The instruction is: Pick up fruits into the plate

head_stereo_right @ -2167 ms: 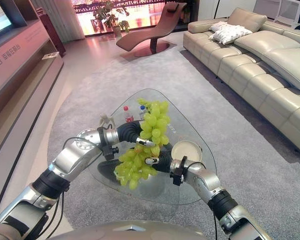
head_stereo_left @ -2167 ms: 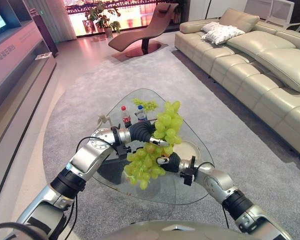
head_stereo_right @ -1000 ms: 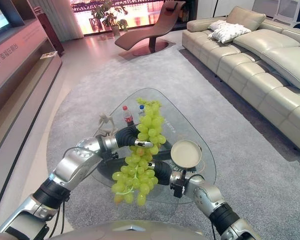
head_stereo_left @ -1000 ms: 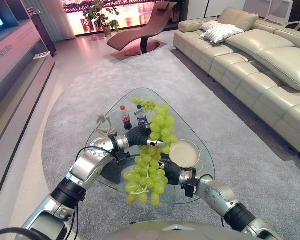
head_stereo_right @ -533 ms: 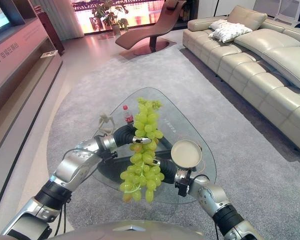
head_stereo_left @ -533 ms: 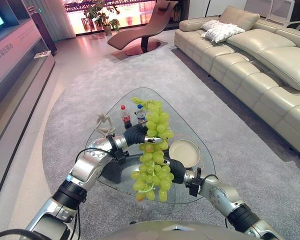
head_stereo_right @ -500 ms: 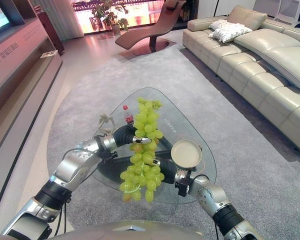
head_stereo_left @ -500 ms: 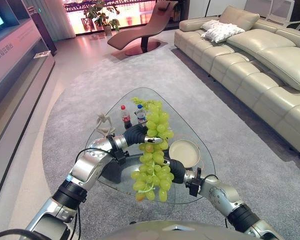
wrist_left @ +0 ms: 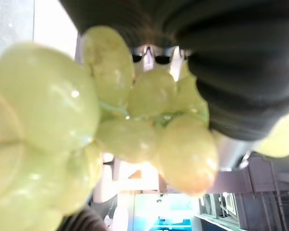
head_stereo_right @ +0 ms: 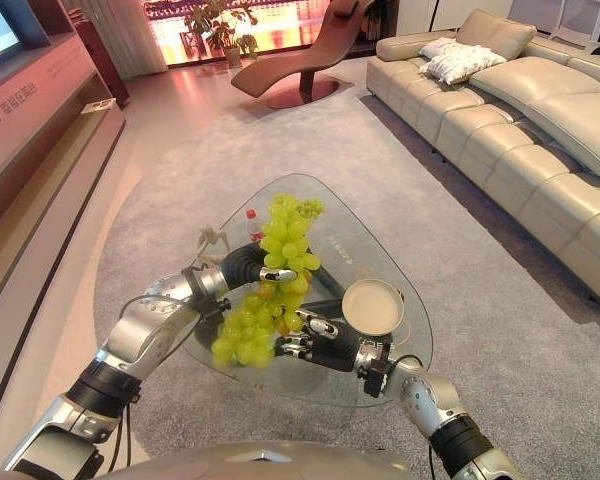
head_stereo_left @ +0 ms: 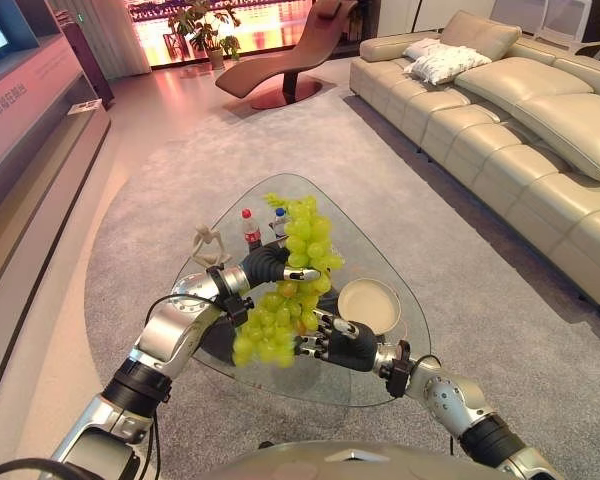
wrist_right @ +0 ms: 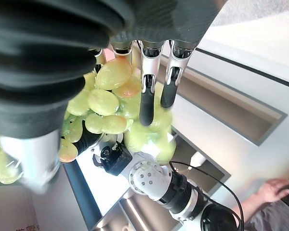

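Sofa (head_stereo_left: 540,130) of pale leather runs along the robot's right, with a grey carpet (head_stereo_left: 160,190) spread beside it and a brown lounge chair (head_stereo_left: 290,60) at the far end of the room. On the carpet stands the glass table (head_stereo_left: 365,375) — rounded, three-cornered, well below the arms. Above its middle hangs the bunch of green grapes (head_stereo_left: 285,290), clear of the glass and just left of the plate (head_stereo_left: 368,303), which rests pale and round on the table's right side. The left hand (head_stereo_left: 270,265) has its fingers curled round the upper part of the bunch; in its wrist view the grapes press right up against the dark cover. The right hand (head_stereo_left: 335,340) sits low against the bunch's right side, fingers (wrist_right: 145,103) straight and spread, not closed on the fruit. Towards the far corner of the table lie a second, smaller cluster of grapes (head_stereo_left: 277,201), two small bottles (head_stereo_left: 248,228) standing upright beside each other, and a little pale figurine (head_stereo_left: 206,243) to their left. In the right wrist view a person's hand (wrist_right: 274,188) shows at the edge.
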